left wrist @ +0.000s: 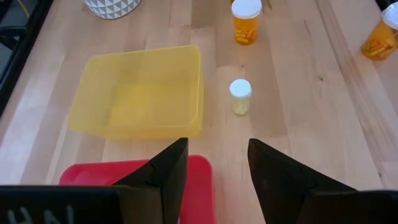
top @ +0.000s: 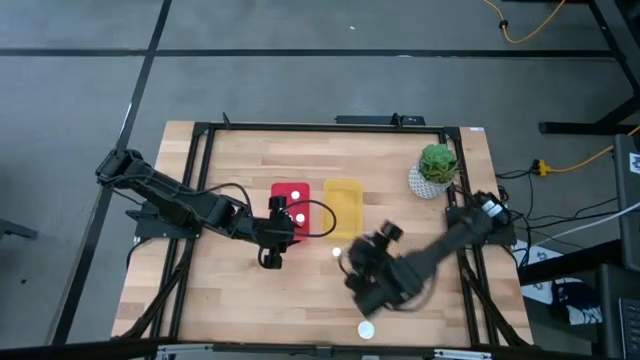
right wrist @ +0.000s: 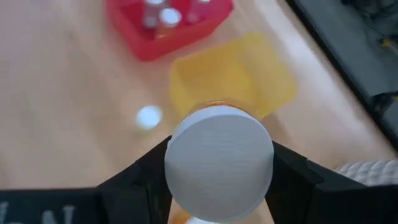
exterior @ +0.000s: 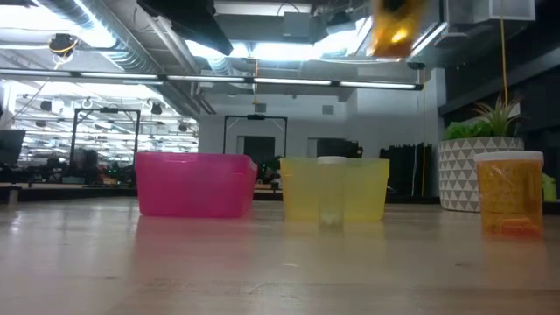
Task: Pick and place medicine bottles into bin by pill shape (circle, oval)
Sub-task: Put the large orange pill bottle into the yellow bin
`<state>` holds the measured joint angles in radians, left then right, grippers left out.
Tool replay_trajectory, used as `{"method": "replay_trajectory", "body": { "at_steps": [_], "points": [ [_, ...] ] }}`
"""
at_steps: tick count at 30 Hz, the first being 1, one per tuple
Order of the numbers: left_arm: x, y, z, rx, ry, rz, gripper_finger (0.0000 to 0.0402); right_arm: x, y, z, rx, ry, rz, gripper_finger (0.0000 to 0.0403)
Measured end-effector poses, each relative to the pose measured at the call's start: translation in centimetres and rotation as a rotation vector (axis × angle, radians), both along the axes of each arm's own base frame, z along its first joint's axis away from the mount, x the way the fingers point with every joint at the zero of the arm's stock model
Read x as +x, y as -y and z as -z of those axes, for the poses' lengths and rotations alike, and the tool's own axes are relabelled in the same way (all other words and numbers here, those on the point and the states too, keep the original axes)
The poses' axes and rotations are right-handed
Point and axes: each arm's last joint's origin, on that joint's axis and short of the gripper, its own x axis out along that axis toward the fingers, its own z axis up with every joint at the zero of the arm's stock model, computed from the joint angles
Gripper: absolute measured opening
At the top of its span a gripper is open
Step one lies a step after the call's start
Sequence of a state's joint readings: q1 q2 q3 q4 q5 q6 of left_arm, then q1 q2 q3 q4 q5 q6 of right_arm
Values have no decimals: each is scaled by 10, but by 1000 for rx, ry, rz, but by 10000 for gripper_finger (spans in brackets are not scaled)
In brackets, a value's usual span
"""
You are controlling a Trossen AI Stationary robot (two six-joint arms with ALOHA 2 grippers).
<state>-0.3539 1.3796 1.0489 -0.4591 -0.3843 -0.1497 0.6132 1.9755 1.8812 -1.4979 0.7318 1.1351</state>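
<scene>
The right gripper (right wrist: 219, 180) was pinching a bottle (right wrist: 218, 163) with a wide white cap and an orange body. It held the bottle up off the table (top: 230, 300), near the front and right of the middle, close to the yellow bin (top: 343, 207). A dark finger (right wrist: 147, 176) pressed on each side of the cap.

The left gripper (left wrist: 217, 171) was spread apart with nothing between its fingers (left wrist: 168, 168). It was over the front edge of the red bin (top: 290, 208).

The red bin and the yellow bin sat side by side in the middle of the table. The red bin had white-capped bottles (right wrist: 160, 14) in it. The yellow bin looked bare inside.

A small bottle (left wrist: 240, 96) with a white cap stood on the table just in front of the yellow bin. Another orange bottle (left wrist: 246, 21) stood farther off, near the front edge of the table.

A potted plant (top: 436, 170) stood at the back right.
</scene>
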Motion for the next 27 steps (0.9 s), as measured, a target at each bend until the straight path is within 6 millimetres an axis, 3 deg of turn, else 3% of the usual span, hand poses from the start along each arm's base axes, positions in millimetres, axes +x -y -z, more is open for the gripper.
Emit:
{"method": "replay_trajectory", "body": {
  "at_steps": [10, 18, 22, 27],
  "points": [
    [-5, 12, 0, -19, -1, 26, 160, 42, 100, 26, -15, -226, 114, 196],
    [-11, 27, 0, -4, 8, 60, 160, 83, 164, 57, 214, -188, -122, 197],
    [-14, 33, 0, 18, 18, 63, 160, 89, 196, 70, 240, -164, -149, 197],
    [-16, 36, 0, 28, 23, 69, 160, 79, 225, 97, 283, -207, -88, 198]
  ]
}}
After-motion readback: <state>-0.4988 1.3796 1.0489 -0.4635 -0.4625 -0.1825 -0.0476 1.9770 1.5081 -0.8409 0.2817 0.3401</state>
